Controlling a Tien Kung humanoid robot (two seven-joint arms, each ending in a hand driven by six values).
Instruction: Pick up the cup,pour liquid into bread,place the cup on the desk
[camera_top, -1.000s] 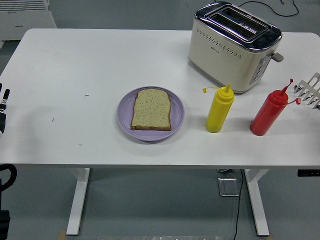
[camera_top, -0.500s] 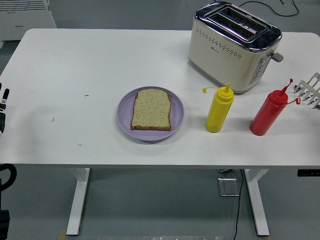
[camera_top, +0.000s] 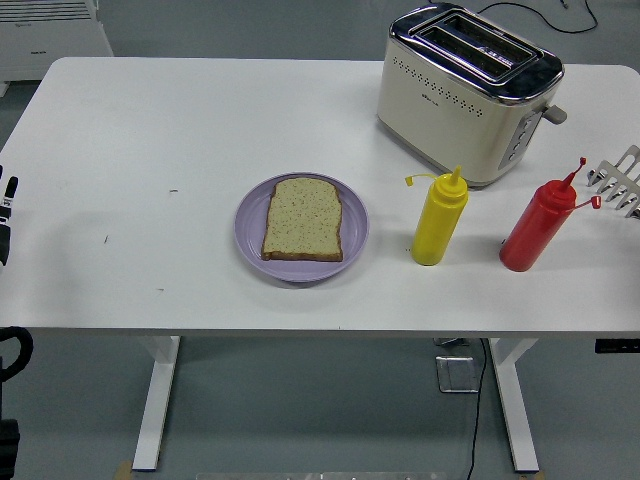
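Observation:
No cup shows in the head view. A slice of bread (camera_top: 302, 218) lies flat on a purple plate (camera_top: 250, 243) at the table's middle front. To its right stand a yellow squeeze bottle (camera_top: 439, 220) and a red squeeze bottle (camera_top: 538, 228), both upright with their caps flipped open. A pale slotted rack pokes in at the right edge, just right of the red bottle's nozzle; my right hand is out of view. Only a sliver of my left hand (camera_top: 6, 215) shows at the left edge, far from the plate.
A cream and chrome toaster (camera_top: 465, 90) stands at the back right, behind the bottles. The white table (camera_top: 150, 130) stretches bare to the left of the plate. A cable runs off behind the toaster.

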